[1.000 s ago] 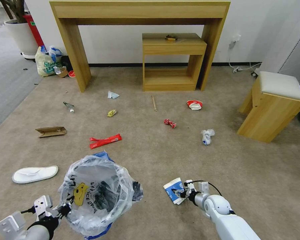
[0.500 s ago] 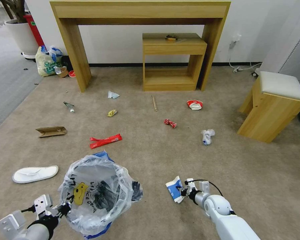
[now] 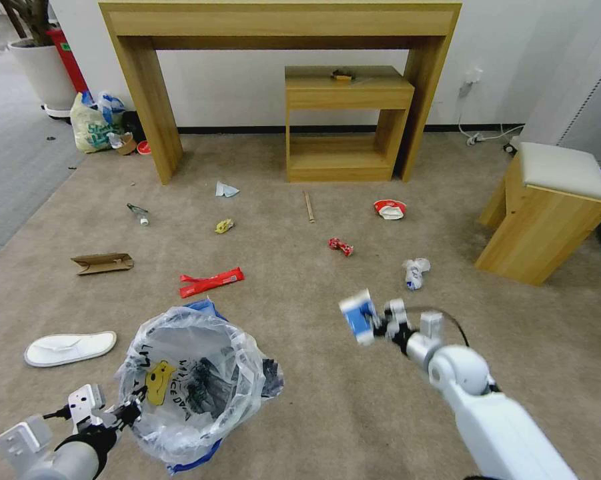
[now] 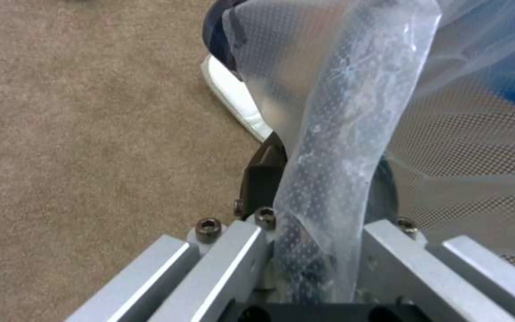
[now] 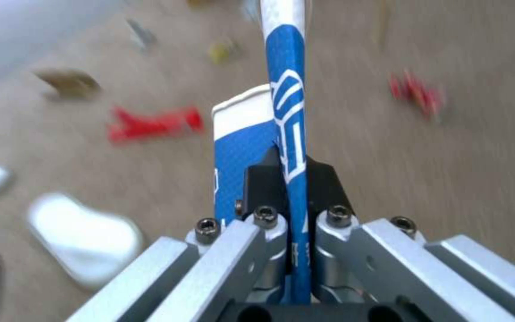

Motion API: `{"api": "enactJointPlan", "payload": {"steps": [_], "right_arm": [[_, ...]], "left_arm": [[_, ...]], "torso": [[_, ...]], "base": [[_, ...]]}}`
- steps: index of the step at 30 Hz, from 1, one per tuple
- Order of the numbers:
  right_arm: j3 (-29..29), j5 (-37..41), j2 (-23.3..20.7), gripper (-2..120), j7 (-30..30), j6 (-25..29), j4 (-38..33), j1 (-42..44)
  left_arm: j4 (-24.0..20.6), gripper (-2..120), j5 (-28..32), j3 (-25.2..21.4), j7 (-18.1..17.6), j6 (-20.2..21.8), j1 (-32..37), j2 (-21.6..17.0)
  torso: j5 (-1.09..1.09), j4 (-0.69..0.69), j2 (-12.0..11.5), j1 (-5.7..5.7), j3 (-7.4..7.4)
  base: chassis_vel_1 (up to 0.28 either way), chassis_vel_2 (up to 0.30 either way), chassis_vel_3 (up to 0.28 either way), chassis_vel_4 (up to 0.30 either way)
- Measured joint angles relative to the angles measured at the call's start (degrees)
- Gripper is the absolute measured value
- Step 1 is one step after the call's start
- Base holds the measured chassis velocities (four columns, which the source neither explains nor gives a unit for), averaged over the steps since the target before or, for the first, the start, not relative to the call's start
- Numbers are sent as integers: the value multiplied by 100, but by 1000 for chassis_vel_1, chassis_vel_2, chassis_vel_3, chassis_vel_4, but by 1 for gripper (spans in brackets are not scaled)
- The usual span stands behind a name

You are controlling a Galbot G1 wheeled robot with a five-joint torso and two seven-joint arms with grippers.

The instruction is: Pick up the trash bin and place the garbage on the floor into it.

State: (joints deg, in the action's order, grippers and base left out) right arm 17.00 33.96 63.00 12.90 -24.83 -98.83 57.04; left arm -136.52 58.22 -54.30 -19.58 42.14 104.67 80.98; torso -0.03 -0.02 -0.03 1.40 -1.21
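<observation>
The right gripper (image 3: 379,325) pinches the flattened blue-white paper cup (image 3: 358,316) clear of the carpet (image 3: 327,413), right of the trash bin (image 3: 193,387). The left gripper (image 3: 128,415) is clamped on the bin's rim and clear liner. Dark scraps lie inside the bag. Still scattered: a white slipper (image 3: 70,348), red wrapper (image 3: 211,281), cardboard (image 3: 102,263), wooden stick (image 3: 308,207) and crumpled cup (image 3: 415,273), so most work remains.

Right hand (image 3: 379,325) raised (apparently clamped).
</observation>
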Motion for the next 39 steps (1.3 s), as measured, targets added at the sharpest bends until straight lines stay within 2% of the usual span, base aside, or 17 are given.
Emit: {"api": "enactJointPlan", "payload": {"steps": [4, 7, 8, 11, 12, 13, 15, 18, 19, 20, 23, 24, 27, 32, 39], "right_arm": [[-328, 361, -178, 0, -142, -136, -443, -339], [-968, 726, -266, 0, -227, -279, -883, -991], [-968, 726, -266, 0, -227, -279, -883, -991], [-1558, 996, -293, 0, -262, -306, -1028, -1625], [-1558, 996, -293, 0, -262, -306, -1028, -1625], [-1942, 1208, -292, 0, -277, -305, -1088, -1984], [-2629, 1462, -192, 0, -302, -307, -1110, -2513], [-2975, 1558, -83, 0, -305, -307, -1102, -2779], [-3448, 1655, 108, 0, -325, -312, -1060, -3088], [-3448, 1655, 108, 0, -325, -312, -1060, -3088], [-4159, 1796, 390, 0, -424, -368, -1041, -3477], [-4159, 1796, 390, 0, -424, -368, -1041, -3477], [-4762, 1928, 469, 0, -577, -544, -1124, -3680], [-5281, 1763, 400, 0, -622, -764, -1134, -3811], [-5528, 1553, 579, 0, -825, -923, -1008, -3897]], "left_arm": [[-2, 0, -28, -15, -5, 0, 0, 5], [22, 0, -102, 4, -17, 0, -9, -19], [22, 0, -102, 4, -17, 0, -9, -19], [30, 0, -117, 14, -32, 0, -31, -57], [30, 0, -117, 14, -32, 0, -31, -57], [36, 0, -125, 16, -54, 0, -51, -79], [46, 0, -131, 40, -118, 0, -105, -94], [49, 0, -134, 66, -146, 0, -131, -95], [50, 0, -133, 97, -181, 0, -152, -96], [50, 0, -133, 97, -181, 0, -152, -96], [71, 0, -133, 128, -225, 0, -207, -115], [71, 0, -133, 128, -225, 0, -207, -115], [97, 0, -93, 131, -286, 0, -286, -163], [116, 0, -28, 137, -380, 0, -370, -204], [211, 0, 151, 225, -605, 0, -563, -434]], "torso": [[1, 0, 0, 0, 0], [1, -1, 0, 0, 0], [1, -1, 0, 0, 0], [1, 1, 0, 0, -1], [1, 1, 0, 0, -1], [0, 1, 0, 0, 0], [1, -1, 0, 0, -1], [0, 0, 0, 0, 0], [1, 1, 0, 0, 0], [1, 1, 0, 0, 0], [1, 2, 0, 0, 0], [1, 2, 0, 0, 0], [1, 0, 0, 0, 0], [2, -2, 0, 0, 0], [2, 0, 0, 0, 0]], "base": [[0, 0, 0, 0], [0, 0, 0, 0], [0, 0, 0, 0], [0, 0, 0, 0], [0, 0, 0, 0], [0, 0, 0, 0], [0, 0, 0, 0], [0, 0, 0, 0], [0, 0, 0, 0], [0, 0, 0, 0], [0, 0, 0, 0], [0, 0, 0, 0], [0, 0, 0, 0], [0, 0, 0, 0], [0, 0, 0, 0]]}}
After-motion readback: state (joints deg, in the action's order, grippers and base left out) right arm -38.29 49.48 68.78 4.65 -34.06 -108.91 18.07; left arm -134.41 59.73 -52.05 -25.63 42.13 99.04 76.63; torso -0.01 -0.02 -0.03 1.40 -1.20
